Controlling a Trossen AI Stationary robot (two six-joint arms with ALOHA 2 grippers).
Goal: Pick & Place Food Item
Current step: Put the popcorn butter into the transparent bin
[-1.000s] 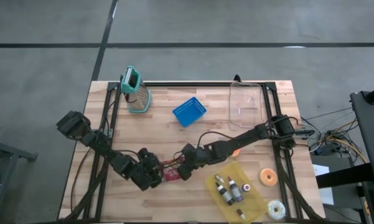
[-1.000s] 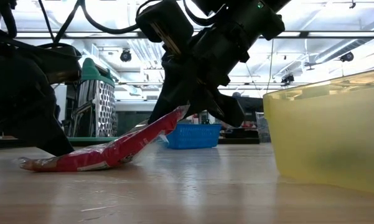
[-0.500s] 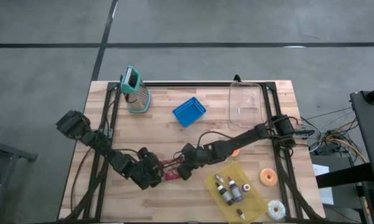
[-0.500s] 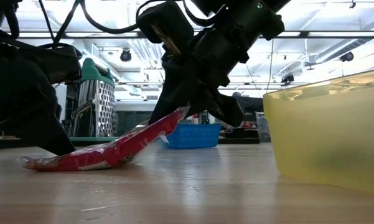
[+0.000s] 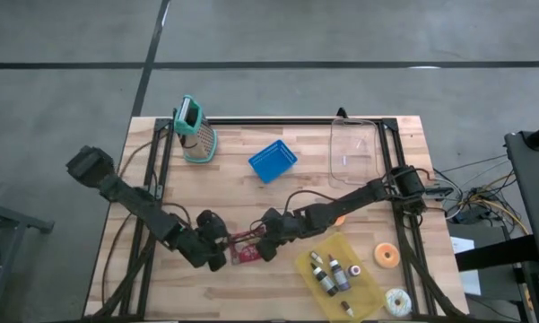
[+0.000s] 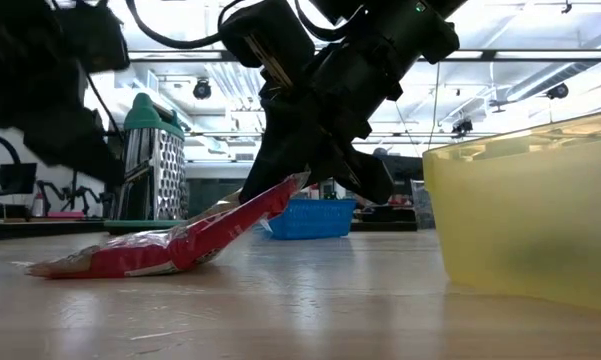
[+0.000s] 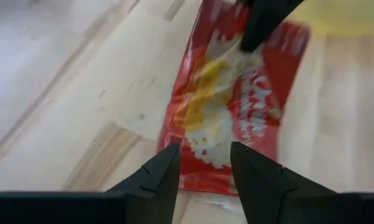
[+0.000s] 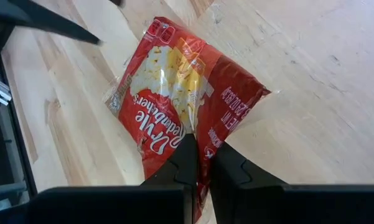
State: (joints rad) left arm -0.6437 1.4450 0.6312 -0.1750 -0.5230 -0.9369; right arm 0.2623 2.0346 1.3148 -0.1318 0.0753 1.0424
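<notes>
- Backing off since a second ago, the left gripper [image 5: 217, 257] is lifting clear of the popcorn bag [image 5: 246, 254], its open fingers now empty and poised just above the bag's near end.
- Just ahead of that claw, the red bag is lying on the wooden table [image 5: 233, 170], one end down, the other raised.
- Pinching that raised edge, the right gripper [image 8: 199, 163] is holding the bag with its fingers fully closed.
- Judged from this, the pick is underway; for now, the right gripper is keeping still, with the bag still resting on the table.
</notes>
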